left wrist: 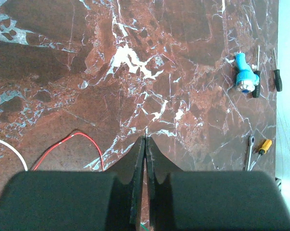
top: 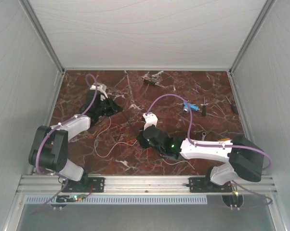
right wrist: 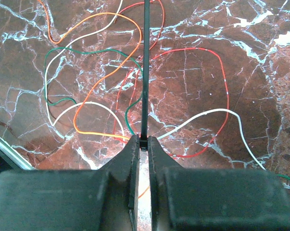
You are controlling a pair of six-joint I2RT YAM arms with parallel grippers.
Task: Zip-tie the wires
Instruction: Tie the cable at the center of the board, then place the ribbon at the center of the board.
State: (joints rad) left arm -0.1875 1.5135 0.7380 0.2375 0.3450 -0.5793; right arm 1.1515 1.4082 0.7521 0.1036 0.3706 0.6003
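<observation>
The wires point(right wrist: 92, 72) are thin orange, white, red and green strands lying in loose loops on the marble; they also show in the top view point(top: 113, 139). A thin black zip tie point(right wrist: 145, 72) runs straight from my right gripper point(right wrist: 143, 140), which is shut on its head end just above the wires. In the top view the tie point(top: 129, 122) reaches to my left gripper point(top: 119, 109). My left gripper point(left wrist: 145, 139) is shut, with a thin sliver at its tips that looks like the tie's tail. A red wire point(left wrist: 87, 139) and a white one point(left wrist: 10, 149) lie to its left.
A blue-handled tool point(top: 186, 107) and screwdrivers point(top: 203, 107) lie at the right, and a small wrench point(top: 203, 134) lies nearer. A dark tool point(top: 150, 82) lies at the back. White walls enclose the table point(top: 193, 86) on three sides.
</observation>
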